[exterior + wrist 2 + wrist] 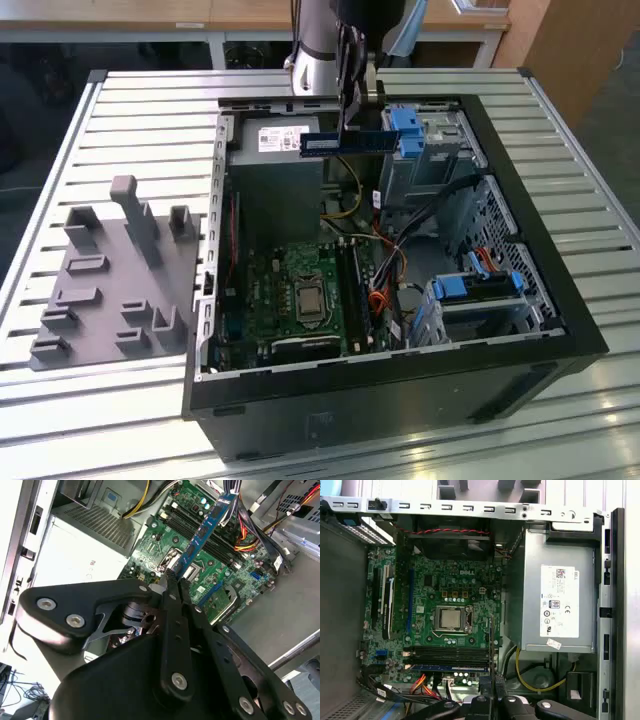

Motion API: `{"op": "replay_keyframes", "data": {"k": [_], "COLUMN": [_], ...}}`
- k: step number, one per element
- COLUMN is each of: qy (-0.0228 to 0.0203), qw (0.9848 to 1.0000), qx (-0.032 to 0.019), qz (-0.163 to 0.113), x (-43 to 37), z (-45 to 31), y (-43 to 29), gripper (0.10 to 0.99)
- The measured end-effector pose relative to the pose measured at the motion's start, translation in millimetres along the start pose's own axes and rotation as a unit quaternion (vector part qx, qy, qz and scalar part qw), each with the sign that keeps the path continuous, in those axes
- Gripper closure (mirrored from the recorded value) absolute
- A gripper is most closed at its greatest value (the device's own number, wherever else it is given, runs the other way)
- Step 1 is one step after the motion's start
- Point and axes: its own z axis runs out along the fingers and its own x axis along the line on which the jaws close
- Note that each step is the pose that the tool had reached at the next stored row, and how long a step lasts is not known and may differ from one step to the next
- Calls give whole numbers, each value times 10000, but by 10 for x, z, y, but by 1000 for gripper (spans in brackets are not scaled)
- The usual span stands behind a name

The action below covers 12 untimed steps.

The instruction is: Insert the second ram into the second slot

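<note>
**Second ram gripped in the air above the open case, not seated**

Fingers (pixel 172 625): black flat bars with bolted pivots. They are closed down to the thickness of the board and pinch the second ram (pixel 345 143) by its upper edge near mid-length. They touch nothing else.

Second ram: a thin, flat blue circuit-board stick with a pale label patch on its face. In the exterior view it hangs level, long edge horizontal, above the rear of the case (pixel 400 390). It sits over the line between the power supply (pixel 275 150) and a blue plastic drive caddy (pixel 405 130), well apart from the motherboard (pixel 290 290) below. In the second wrist view it runs out from the fingertips as a blue strip over the green board.

Memory slots (pixel 450 655): long, black parallel channels beside the square, metal-lidded processor socket (pixel 451 617). A blue strip lies along their outer side. I cannot tell whether it is a seated stick or a coloured slot.

Power supply: a plain grey sheet-metal box with a white rectangular label bearing black print and small symbols. I cannot make out the wording.

Case: a black tower on its side, panel off, with perforated steel inside.

Bench (pixel 150 110): ribbed aluminium slats. A matte grey moulded fixture (pixel 110 270) with upright posts rests on it, to the exterior view's left of the case.
</note>
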Motion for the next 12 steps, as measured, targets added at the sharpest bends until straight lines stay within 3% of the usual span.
{"op": "replay_keyframes", "data": {"k": [12], "qy": [0], "qw": [10000], "qx": [0], "qz": [0], "x": [29], "z": [-1], "y": [1], "gripper": [949]}}
